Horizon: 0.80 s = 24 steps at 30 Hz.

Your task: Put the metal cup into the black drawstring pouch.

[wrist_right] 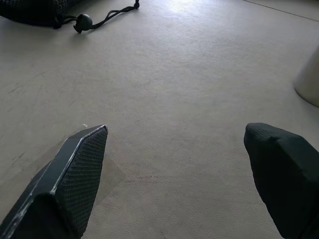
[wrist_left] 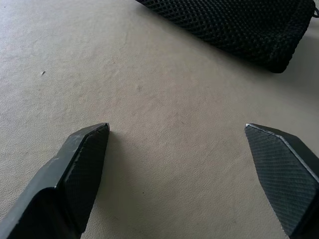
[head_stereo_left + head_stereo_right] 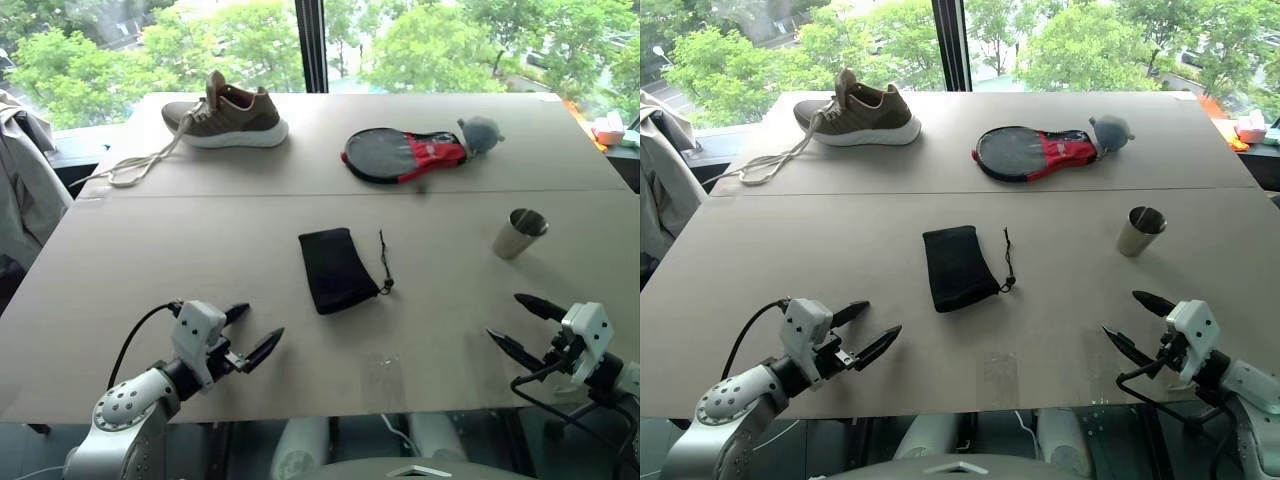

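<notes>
Left eye view: the beige table [image 3: 150, 260] carries everything, and the black drawstring pouch [image 3: 335, 269] lies flat at its middle, cord [image 3: 385, 262] trailing off its right side. Beyond the pouch sit a brown sneaker [image 3: 226, 113] to the left and a black-and-red paddle cover [image 3: 400, 156] to the right. The metal cup [image 3: 519, 233] stands upright, well right of the pouch. Nothing is grasped yet, so the task looks to be at its start. The left gripper [image 3: 255, 335] hovers near-left of the pouch, fingers spread apart and empty. The right gripper [image 3: 522, 326] hangs nearer than the cup, fingers equally wide. Next, the left gripper probably needs to reach for the pouch.
</notes>
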### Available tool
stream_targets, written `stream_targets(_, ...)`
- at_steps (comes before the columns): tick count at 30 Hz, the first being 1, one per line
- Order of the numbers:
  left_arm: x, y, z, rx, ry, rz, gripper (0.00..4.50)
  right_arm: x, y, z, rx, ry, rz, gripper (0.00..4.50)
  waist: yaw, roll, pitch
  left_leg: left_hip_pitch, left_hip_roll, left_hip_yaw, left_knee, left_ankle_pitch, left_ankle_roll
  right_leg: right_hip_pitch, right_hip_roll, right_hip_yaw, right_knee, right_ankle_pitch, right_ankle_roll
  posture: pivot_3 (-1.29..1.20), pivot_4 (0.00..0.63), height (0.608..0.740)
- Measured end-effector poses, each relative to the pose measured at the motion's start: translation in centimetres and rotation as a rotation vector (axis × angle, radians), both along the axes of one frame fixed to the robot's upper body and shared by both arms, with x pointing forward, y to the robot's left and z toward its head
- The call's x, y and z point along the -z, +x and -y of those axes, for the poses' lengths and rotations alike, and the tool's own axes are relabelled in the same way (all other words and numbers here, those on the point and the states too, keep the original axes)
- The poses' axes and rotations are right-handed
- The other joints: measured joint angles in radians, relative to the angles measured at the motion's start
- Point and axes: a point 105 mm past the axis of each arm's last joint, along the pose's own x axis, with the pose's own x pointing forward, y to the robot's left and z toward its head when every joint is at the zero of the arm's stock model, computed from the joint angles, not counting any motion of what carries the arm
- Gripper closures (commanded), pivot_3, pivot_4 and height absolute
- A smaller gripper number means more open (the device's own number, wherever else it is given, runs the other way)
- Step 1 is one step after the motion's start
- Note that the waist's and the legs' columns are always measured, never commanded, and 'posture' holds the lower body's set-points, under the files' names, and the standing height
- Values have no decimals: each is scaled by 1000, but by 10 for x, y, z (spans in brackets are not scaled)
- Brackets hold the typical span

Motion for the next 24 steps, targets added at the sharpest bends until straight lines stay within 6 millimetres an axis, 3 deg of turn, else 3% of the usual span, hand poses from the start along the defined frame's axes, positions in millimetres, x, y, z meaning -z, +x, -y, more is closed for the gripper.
stream_targets(3, 0, -1, 5, 27, 14, -1, 0, 0, -1, -3, -6, 11, 4, 53, 1, 0, 0, 0, 0, 0, 0, 0, 0, 0, 0, 0, 0, 0, 0, 0, 150, 740)
stream_targets(5, 0, -3, 19, 76, 13, 0, 0, -1, -6, -8, -23, 25, 7, 53, 1, 0, 0, -1, 0, 0, 0, 0, 0, 0, 0, 0, 0, 0, 0, 0, 150, 740)
stream_targets(7, -10, -1, 44, 147, -24, 28, 0, -6, -14, -19, -67, 66, 17, 53, 2, 0, 1, -1, 0, 0, 0, 0, 0, 0, -1, 0, 0, 0, 0, 0, 150, 740)
stream_targets(10, -18, 4, 55, 183, -30, 58, 0, -9, -21, -25, -90, 92, 11, 53, 1, -1, 1, -1, 1, 0, 0, 0, 0, 0, 0, 0, 0, 0, 0, 0, 150, 740)
stream_targets(14, -27, 15, 86, 319, -2, 114, 0, -21, -40, -50, -195, 144, -11, 53, 3, 0, 1, -1, 1, 0, 0, 0, 0, 0, 1, -2, 0, 0, 0, 0, 150, 740)
stream_targets(21, -39, 39, 117, 377, 145, 267, 0, -44, -52, -68, -254, 195, 7, 53, 3, -2, 1, -2, 1, 0, 0, 0, 0, 0, 1, -2, 0, 0, 0, 0, 150, 740)
stream_targets(24, -40, 44, 120, 345, 183, 298, 0, -46, -55, -71, -251, 206, 13, 53, 3, -2, 2, -2, 1, 0, 0, 0, 0, 0, 1, -2, 0, 0, 0, 0, 150, 740)
